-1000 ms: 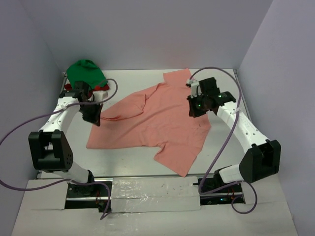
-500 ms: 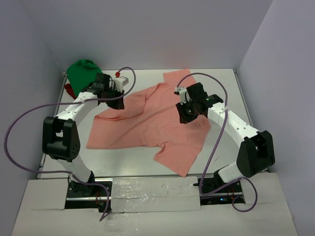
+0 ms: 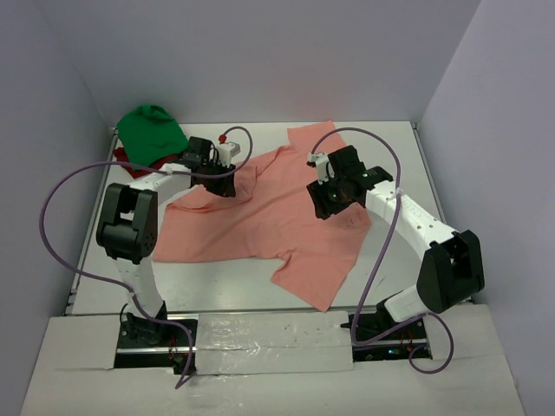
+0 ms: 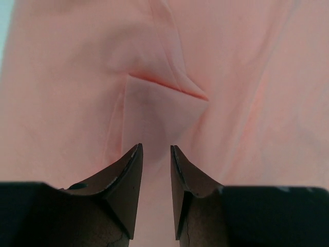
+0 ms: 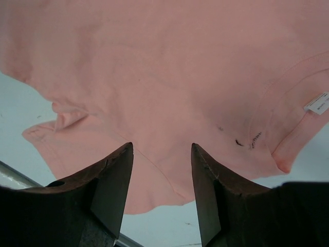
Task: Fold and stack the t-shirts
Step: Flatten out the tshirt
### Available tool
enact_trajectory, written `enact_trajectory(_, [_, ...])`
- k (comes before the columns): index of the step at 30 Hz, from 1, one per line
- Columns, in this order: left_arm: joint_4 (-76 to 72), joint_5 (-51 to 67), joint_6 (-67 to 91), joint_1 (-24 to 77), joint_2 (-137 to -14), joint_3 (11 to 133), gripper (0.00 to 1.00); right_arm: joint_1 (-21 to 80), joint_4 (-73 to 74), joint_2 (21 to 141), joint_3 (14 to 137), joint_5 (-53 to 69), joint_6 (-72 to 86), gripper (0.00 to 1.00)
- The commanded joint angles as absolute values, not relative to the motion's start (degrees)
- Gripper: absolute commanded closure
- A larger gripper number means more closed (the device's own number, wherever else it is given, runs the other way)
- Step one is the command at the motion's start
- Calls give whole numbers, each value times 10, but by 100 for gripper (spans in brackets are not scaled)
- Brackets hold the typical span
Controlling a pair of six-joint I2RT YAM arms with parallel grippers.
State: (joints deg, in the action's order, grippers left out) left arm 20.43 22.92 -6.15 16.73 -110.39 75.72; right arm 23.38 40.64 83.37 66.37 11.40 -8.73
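The salmon-pink t-shirt (image 3: pixel 260 217) is soft matt cloth (creased); table (image 3: pixel 217 286) smooth.

The spread t-shirt (image 3: pixel 269 217) lies across the middle of the tabletop (image 3: pixel 217 282) in the top view. One sleeve reaches toward the upper centre of the frame, the other toward the lower centre. A bunched t-shirt (image 3: pixel 150 130) sits in the upper left corner, and another t-shirt (image 3: pixel 128 159) shows at its lower edge. The left tool (image 3: pixel 225 184) stands over the spread t-shirt's upper left part, directly before a raised fold (image 4: pixel 167 87) in the left wrist view. The right tool (image 3: pixel 327 204) stands over its right part, with the collar label (image 5: pixel 318 103) at the right edge of the right wrist view.
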Motion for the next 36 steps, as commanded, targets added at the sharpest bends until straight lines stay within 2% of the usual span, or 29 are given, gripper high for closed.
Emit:
enact_trajectory(1, [122, 220, -48, 167, -1098, 770, 63, 238, 391, 819, 667, 104, -98, 44])
enact_trajectory(8, [86, 204, -32, 167, -1112, 798, 59, 240, 398, 841, 671, 98, -98, 44])
enact_trajectory(20, [165, 238, -34, 167, -1200, 879, 57, 243, 395, 838, 671, 88, -101, 44])
enact_trajectory(30, [192, 264, -40, 168, -1216, 883, 57, 243, 393, 836, 671, 80, -103, 44])
enact_trajectory(33, [195, 273, -40, 168, -1217, 881, 58, 243, 391, 835, 669, 75, -102, 44])
enact_trajectory(36, [193, 282, -37, 168, -1214, 875, 64, 243, 390, 834, 668, 69, -102, 44])
